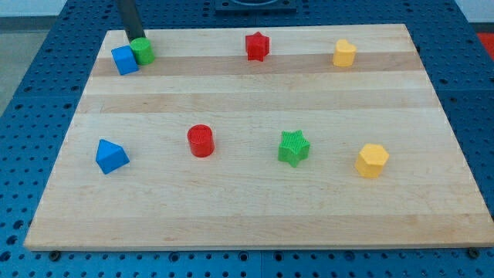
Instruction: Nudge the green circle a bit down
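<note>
Rod (128, 17) cut off by the view's top edge, upper length out of sight. My tip (137, 38) at the desk's top-left corner, its end hidden behind the green circle (143, 52); contact impossible to tell.

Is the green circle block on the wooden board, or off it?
On: green circle block rests on the wooden board, touching the blue cube, my tip just above.

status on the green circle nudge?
My tip at the green circle's top edge, view's top-left corner. Blue cube touching the circle's left side. Path toward the view's bottom open across the wooden board.
</note>
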You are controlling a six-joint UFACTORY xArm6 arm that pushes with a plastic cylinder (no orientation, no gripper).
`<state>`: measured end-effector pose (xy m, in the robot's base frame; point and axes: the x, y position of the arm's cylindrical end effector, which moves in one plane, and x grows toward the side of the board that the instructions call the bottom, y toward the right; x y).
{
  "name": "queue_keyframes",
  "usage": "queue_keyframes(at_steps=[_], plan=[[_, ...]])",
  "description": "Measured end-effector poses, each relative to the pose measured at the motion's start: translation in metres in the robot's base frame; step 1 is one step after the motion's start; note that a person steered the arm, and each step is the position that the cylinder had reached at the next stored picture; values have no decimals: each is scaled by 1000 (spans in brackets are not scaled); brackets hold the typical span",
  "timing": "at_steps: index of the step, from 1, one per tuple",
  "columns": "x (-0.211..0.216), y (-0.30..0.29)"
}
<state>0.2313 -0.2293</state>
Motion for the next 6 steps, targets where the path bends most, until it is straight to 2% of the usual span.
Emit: queue_keyframes(at_steps=[6], plan=[[10,0]])
